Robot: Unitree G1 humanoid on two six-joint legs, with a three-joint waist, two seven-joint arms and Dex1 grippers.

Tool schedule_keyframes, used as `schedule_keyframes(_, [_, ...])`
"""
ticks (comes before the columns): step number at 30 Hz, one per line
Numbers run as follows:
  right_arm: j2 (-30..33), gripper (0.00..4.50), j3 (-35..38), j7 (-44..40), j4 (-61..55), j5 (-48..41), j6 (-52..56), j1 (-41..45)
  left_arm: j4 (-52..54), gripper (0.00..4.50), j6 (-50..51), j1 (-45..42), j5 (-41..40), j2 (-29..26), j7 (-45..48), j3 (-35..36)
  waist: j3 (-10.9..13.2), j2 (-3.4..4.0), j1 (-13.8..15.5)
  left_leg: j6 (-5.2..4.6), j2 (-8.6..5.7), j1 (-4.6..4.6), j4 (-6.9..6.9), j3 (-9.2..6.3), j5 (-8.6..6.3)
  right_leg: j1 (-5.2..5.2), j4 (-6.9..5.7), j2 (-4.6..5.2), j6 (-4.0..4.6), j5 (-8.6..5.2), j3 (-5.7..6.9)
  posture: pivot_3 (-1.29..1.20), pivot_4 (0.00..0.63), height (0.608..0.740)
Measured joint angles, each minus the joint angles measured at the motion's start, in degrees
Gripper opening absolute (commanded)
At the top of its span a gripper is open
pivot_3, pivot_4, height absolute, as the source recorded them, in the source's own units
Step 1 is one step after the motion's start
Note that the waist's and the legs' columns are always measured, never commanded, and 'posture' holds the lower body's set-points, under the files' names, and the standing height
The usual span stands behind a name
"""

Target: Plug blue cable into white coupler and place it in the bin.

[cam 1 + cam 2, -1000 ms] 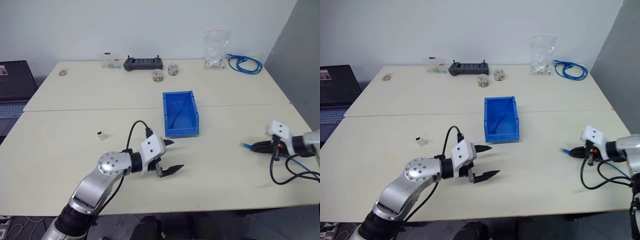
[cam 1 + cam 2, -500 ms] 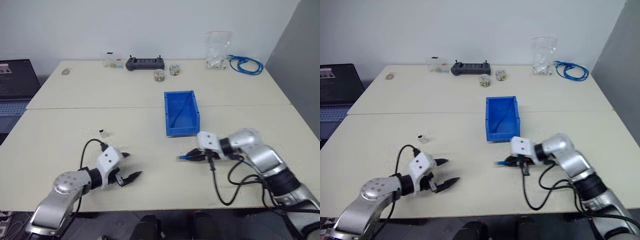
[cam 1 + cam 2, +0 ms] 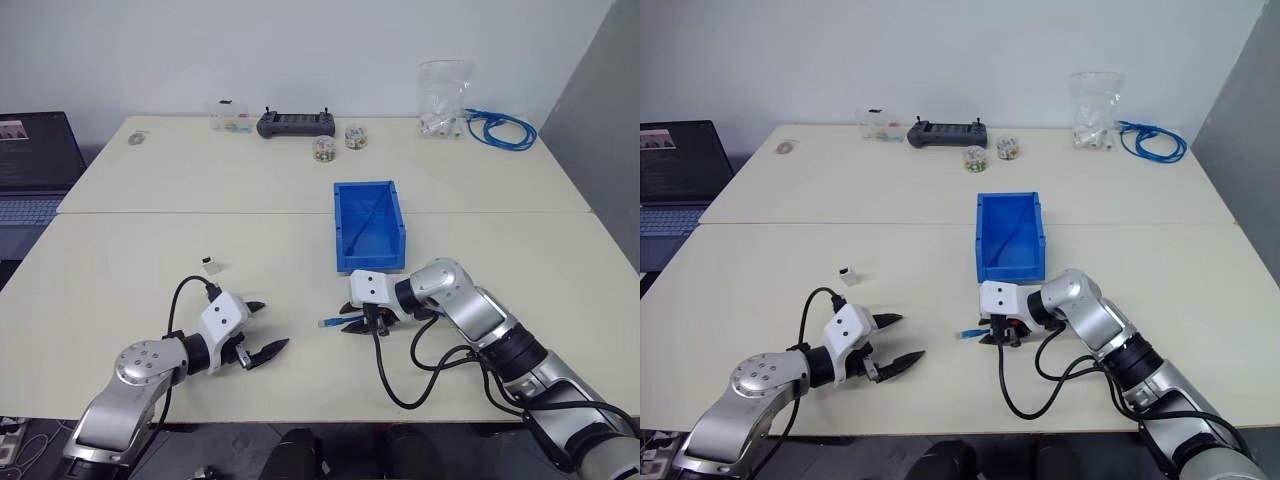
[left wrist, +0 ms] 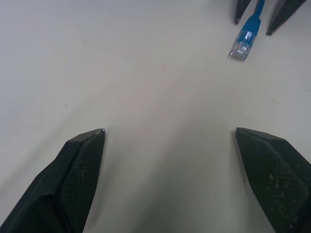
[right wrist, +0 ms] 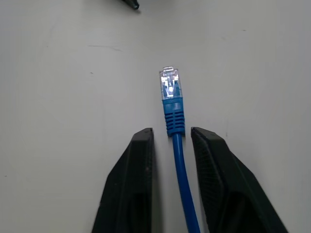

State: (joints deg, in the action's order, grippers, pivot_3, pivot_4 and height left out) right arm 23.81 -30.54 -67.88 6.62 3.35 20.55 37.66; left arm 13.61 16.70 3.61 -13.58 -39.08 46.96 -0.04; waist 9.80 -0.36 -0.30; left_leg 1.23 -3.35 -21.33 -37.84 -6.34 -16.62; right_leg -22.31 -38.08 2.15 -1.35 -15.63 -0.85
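My right tool (image 3: pixel 352 320) sits low over the tabletop (image 3: pixel 150 290) near the middle of its front half, fingers slanting down and pointing toward nine o'clock. Its two fingers (image 5: pixel 138 179) stand a little apart with the blue cable (image 5: pixel 174 116) running between them; in the wrist view I see a thin gap on each side of the strand, so I judge the grip slack rather than clamped, and I cannot tell whether the pads touch it at all. The cable's clear plug end pokes out past my fingertips, its long axis in line with the tool, lying on or just above the tabletop. My left tool (image 3: pixel 262 330) is spread wide, though not fully, and holds nothing; it rests low at about eight o'clock from the plug, tips aimed toward three o'clock, so both tools face each other with the plug between them. The white coupler (image 3: pixel 210 265) lies by itself at about ten o'clock from my left tool, near it and well apart from my right, so the left arm is the one to fetch it. The bin (image 3: pixel 368 225) stands at twelve o'clock from my right tool, just beyond it, its long axis running away from me, its sloped lip toward me.
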Motion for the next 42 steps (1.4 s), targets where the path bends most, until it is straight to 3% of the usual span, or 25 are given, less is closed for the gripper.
schedule_keyframes(6, [1.01,3.80,2.20,-0.59,-4.70,-3.09,6.38,-0.53,-1.31,4.50,-2.07,-2.03,0.87,0.63,1.42,-2.87,0.00,0.00,-0.11,0.00,0.00,-0.04,-0.01,-0.01,0.00,-0.01,0.01,0.00,0.01,0.01,0.00,0.00,0.150,0.740])
schedule_keyframes(9, [3.21,3.80,5.34,-1.03,-10.60,-6.73,10.42,-1.85,-2.25,4.50,-2.76,-3.06,1.13,0.62,2.38,-3.67,0.00,0.00,-0.01,-0.01,0.00,-0.08,-0.01,-0.04,0.00,-0.02,0.05,0.00,0.01,0.01,0.02,0.00,0.150,0.740])
schedule_keyframes(16, [10.58,3.80,16.59,1.38,-27.50,-16.41,22.84,-14.08,-6.99,4.50,-4.81,-9.87,3.43,2.20,3.89,-7.50,0.00,0.00,0.37,-0.14,-0.05,-0.23,-0.06,-0.08,-0.08,-0.04,0.10,0.07,-0.03,0.02,0.08,0.00,0.150,0.740])
schedule_keyframes(26, [11.95,3.80,24.65,10.92,-41.48,-24.86,32.73,-27.15,-12.42,4.50,-5.63,-17.97,5.04,4.32,10.32,-13.97,-0.01,0.01,0.20,-0.16,-0.06,-0.19,-0.11,-0.04,-0.07,0.00,0.07,0.05,-0.10,0.04,0.05,0.00,0.150,0.740])
schedule_keyframes(30, [11.98,3.82,25.08,13.95,-43.51,-26.88,33.96,-28.16,-13.21,3.83,-6.05,-19.88,6.00,3.86,12.70,-15.88,-0.03,0.00,0.19,-0.15,-0.05,-0.15,-0.10,-0.05,-0.07,0.03,0.07,0.04,-0.10,0.04,0.06,0.00,0.150,0.740])
schedule_keyframes(42, [13.40,3.82,26.04,18.51,-45.55,-31.72,34.36,-29.34,-11.54,1.29,-4.58,-20.62,8.26,2.68,13.45,-18.98,-0.10,-0.02,0.20,-0.37,-0.03,0.30,-0.04,-0.06,0.03,0.43,0.07,0.02,-0.44,-0.09,0.05,0.00,0.150,0.740])
